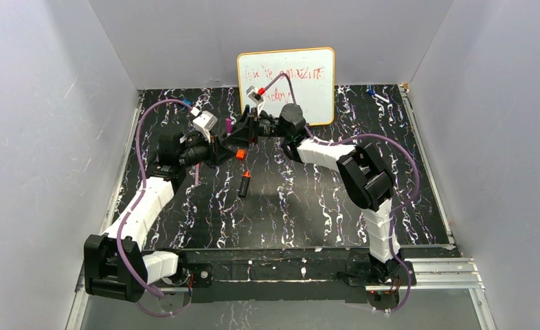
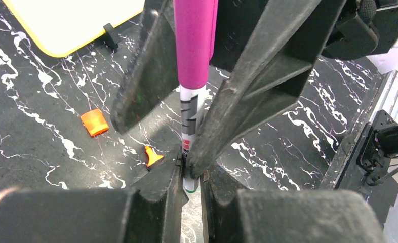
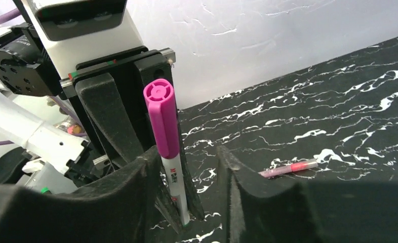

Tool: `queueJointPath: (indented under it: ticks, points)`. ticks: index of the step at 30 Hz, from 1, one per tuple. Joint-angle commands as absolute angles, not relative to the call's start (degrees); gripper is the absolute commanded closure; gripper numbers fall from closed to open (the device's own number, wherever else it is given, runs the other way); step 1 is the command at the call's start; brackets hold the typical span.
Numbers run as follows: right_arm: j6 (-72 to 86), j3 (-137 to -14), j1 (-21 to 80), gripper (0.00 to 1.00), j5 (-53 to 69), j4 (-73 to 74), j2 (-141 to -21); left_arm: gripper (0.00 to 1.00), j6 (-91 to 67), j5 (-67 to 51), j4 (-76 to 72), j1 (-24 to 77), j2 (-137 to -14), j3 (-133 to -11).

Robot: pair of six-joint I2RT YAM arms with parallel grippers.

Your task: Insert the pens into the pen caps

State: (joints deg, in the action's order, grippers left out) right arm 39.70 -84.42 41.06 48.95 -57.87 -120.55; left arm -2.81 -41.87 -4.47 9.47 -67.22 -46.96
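A slim white-barrelled pen (image 2: 191, 116) with a magenta cap (image 2: 194, 40) fitted on it is held up between the two grippers; it also shows in the right wrist view (image 3: 175, 177). My left gripper (image 2: 192, 174) is shut on the pen's bare tail end. My right gripper (image 3: 187, 157) is open around the pen, whose barrel rests against its left finger (image 3: 121, 192). In the top view both grippers (image 1: 219, 144) (image 1: 244, 134) meet left of centre. A loose orange cap (image 2: 94, 122) and the thick black marker (image 1: 244, 184) with orange end lie on the mat. A second slim pink pen (image 3: 288, 168) lies flat.
A yellow-framed whiteboard (image 1: 288, 82) with red scribbles leans at the back wall. A blue-tipped pen (image 1: 375, 94) lies in the far right corner. Grey walls enclose the black marbled mat (image 1: 308, 206).
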Motion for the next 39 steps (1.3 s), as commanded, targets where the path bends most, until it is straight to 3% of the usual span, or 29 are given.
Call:
queueJointPath:
  ticks: [1,4,8,16,29,39]
  points:
    - [42.8,-84.6,39.1,0.40,51.3,-60.6,-120.4,1.00,-4.2,-41.2,-8.8,9.2,-68.1,-45.2]
    - [45.0,-84.6,37.4,0.23,50.4,-64.1,-120.0,1.00,-5.2,-39.0,-8.3,9.2,-69.1,-44.2]
    - [48.7,-83.9,34.8,0.14,49.6,-68.9,-119.3,1.00,-5.6,-35.8,-5.2,9.2,-70.5,-44.2]
    - [46.8,-74.5,30.0,0.12,46.4,-69.5,-111.9,1.00,-5.1,-26.1,5.3,9.2,-74.8,-46.2]
    - [46.8,-61.6,26.6,0.12,46.2,-70.2,-106.3,1.00,-5.4,-5.9,24.1,9.2,-86.3,-60.4]
    - [47.3,-58.4,26.1,0.11,46.2,-70.8,-105.2,1.00,-5.0,-3.1,27.7,9.3,-93.5,-61.6]
